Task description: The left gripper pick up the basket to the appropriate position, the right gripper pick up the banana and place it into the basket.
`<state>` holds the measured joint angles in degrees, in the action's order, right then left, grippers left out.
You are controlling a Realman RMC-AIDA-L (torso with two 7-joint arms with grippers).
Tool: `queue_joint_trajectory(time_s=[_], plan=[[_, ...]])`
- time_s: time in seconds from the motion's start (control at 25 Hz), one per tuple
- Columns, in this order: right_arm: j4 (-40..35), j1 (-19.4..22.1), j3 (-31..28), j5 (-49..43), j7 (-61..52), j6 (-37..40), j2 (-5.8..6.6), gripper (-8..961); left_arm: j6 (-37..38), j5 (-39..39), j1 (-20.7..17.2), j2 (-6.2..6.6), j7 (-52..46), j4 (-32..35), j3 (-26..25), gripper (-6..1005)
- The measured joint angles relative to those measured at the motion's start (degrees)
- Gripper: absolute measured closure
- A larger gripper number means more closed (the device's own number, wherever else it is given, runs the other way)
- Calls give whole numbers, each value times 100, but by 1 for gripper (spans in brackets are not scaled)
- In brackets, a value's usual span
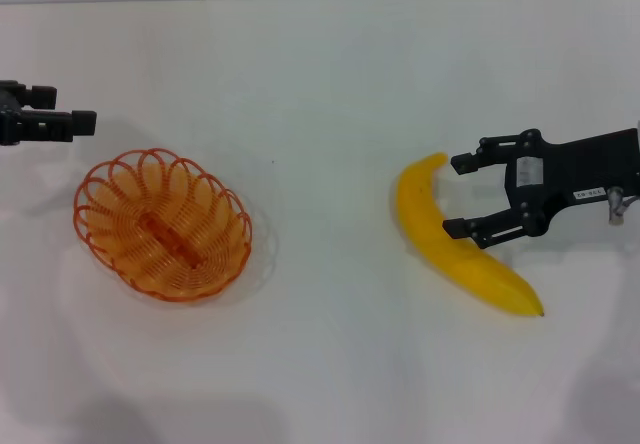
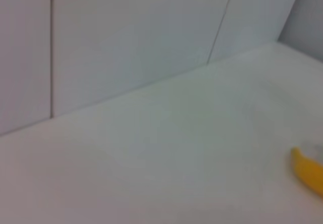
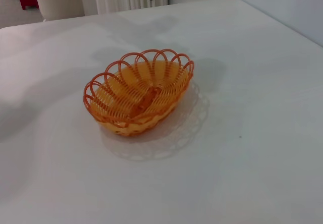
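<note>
White worktop (image 1: 330,84) runs to a pale panelled wall along its far edge, and nothing but the task items lies on it. The basket (image 1: 162,224) sits upright on the surface toward the left edge, nothing inside it, as the right wrist view confirms. The left gripper (image 1: 70,122) hovers just beyond the basket's far left side, near the left edge, clear of the rim; its fingers appear close together and grip nothing. The banana (image 1: 455,239) lies flat on the worktop toward the right edge, its dark tip pointing to the near right corner. The right gripper (image 1: 460,194) reaches in from the right edge with its fingers spread wide, one fingertip beside the banana's far end and the other over its middle; whether either touches the fruit cannot be determined, and no closure is evident. Assessment: neither stage is complete. The basket is not yet lifted or positioned, the banana is not yet grasped, and lifting, transfer and release into the basket all remain.
</note>
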<state>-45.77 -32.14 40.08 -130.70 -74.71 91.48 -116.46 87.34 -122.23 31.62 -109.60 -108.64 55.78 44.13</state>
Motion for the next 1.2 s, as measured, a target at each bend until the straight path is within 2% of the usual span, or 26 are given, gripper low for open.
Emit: queue_joint_trajectory(time_s=[0.08, 0.16, 0.44, 0.8, 1.2], plan=[[6, -10, 0, 0, 0, 0, 0, 69, -42, -227, 150, 69, -31, -190, -2, 210], [14, -25, 3, 0, 0, 0, 0, 69, -110, -508, 293, 87, -57, -348, -1, 212], [22, -55, 76, 12, 0, 1, -6, 70, -531, -1445, 681, -32, -154, -757, 0, 219], [50, -82, 141, 36, 0, 2, -17, 70, -778, -1688, 772, -143, -144, -905, 57, 227], [176, -140, 141, 18, 10, -73, -17, 70, -1196, -1894, 1008, -159, 17, -1544, 87, 236]])
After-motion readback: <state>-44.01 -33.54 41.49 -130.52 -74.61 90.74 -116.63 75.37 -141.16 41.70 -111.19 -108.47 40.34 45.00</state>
